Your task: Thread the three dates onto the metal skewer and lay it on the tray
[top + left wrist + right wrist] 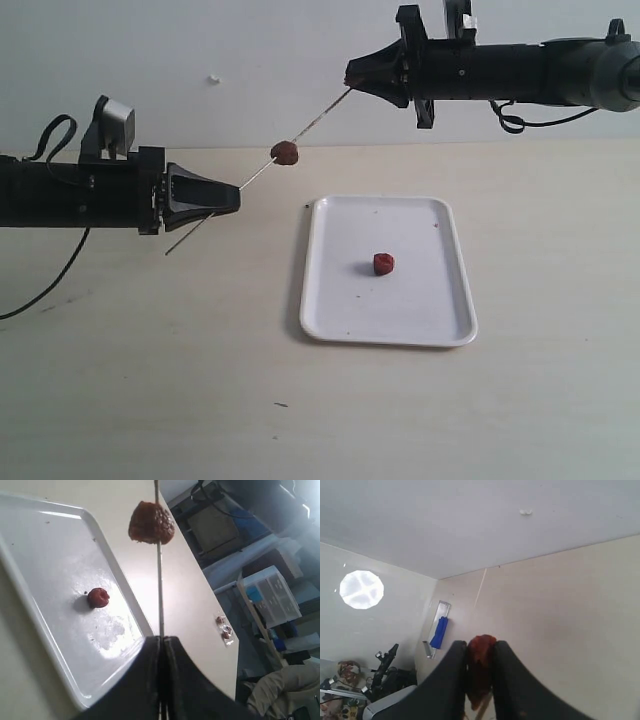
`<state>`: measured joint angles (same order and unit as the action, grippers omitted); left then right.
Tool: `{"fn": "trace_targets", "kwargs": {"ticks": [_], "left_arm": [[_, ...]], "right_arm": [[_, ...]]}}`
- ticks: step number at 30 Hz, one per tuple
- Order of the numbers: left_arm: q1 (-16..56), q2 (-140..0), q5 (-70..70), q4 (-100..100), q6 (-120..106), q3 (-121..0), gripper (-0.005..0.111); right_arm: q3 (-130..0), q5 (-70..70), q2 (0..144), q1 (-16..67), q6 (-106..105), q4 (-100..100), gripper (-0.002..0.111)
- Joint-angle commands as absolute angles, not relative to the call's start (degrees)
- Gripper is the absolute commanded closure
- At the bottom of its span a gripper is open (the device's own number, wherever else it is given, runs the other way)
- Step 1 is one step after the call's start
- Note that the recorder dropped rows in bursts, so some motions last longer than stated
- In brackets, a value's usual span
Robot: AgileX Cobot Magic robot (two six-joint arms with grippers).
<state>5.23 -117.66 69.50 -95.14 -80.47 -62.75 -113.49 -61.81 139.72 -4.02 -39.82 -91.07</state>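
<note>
Left pincer clamped shut on thin silver metal skewer, raised over tabletop's far side. First wrinkled red-brown date threaded. Right pincer grips second date at skewer tip, probably mid-threading. Third date lies mid-way on flat white plastic tray, not yet threaded; laying down remains.

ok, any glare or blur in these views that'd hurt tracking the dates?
Exterior view: even light, faint shadows, the skewer thin but legible. Left wrist view: glare patch on the tray beside the loose date. Right wrist view: blown-out round light, and the held date looks soft.
</note>
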Motion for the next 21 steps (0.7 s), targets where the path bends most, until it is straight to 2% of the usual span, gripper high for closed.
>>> {"fn": "trace_targets", "kwargs": {"ticks": [1, 21], "left_arm": [[5.19, -117.06, 69.96, -96.30, -80.85, -62.58, 0.107], [5.19, -117.06, 69.96, -96.70, -80.73, -62.58, 0.107]], "right_arm": [[-114.16, -61.06, 139.60, -4.46, -40.78, -91.36, 0.090], [-114.16, -62.04, 139.60, -4.72, -41.92, -91.26, 0.090]]}}
